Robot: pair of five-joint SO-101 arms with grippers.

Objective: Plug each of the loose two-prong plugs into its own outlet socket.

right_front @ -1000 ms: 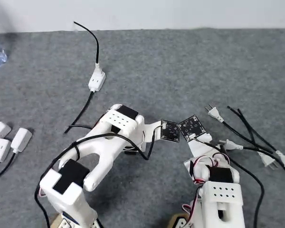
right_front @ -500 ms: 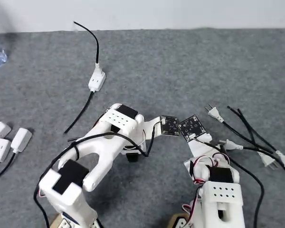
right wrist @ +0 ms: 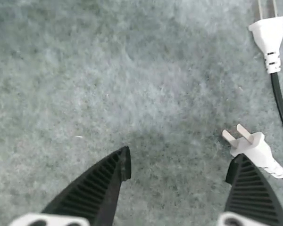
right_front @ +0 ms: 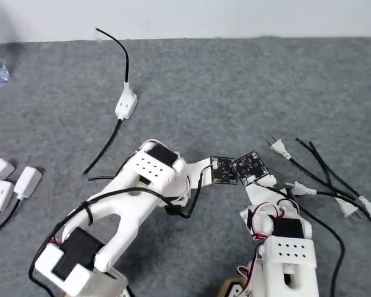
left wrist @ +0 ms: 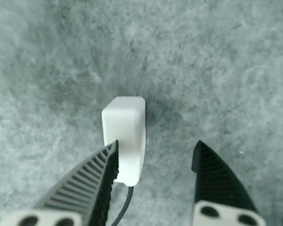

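Left wrist view puts you right over a white rectangular plastic socket block (left wrist: 125, 134) lying on the grey felt mat (left wrist: 217, 56). Your left claw (left wrist: 155, 153) is part open and holds nothing. One fingertip sits at the block's edge, the other stands well off to the side, and there is bare mat between them. A thin black cord (left wrist: 123, 207) leaves the block at the end nearest the claw.

Your right claw (right wrist: 181, 165) is wide open and empty. A white two-prong plug (right wrist: 252, 147) lies flat just ahead of one fingertip, outside the gap. A second white plug (right wrist: 269, 35) lies farther ahead.

You look to be at the pick-up stage, with the socket block just let go by your left claw. Next, shift the left claw sideways until the block sits centred between both fingers, then close. Slide the right claw over so the plug body falls inside the gap.

As for what the sockets hold, the slots of the block under the left claw are hidden. In the high view, a far socket (right_front: 125, 104), well ahead of the left claw, has cord at both ends and seems filled. The spare socket blocks (right_front: 28, 180), far off to that claw's side, look unfilled.
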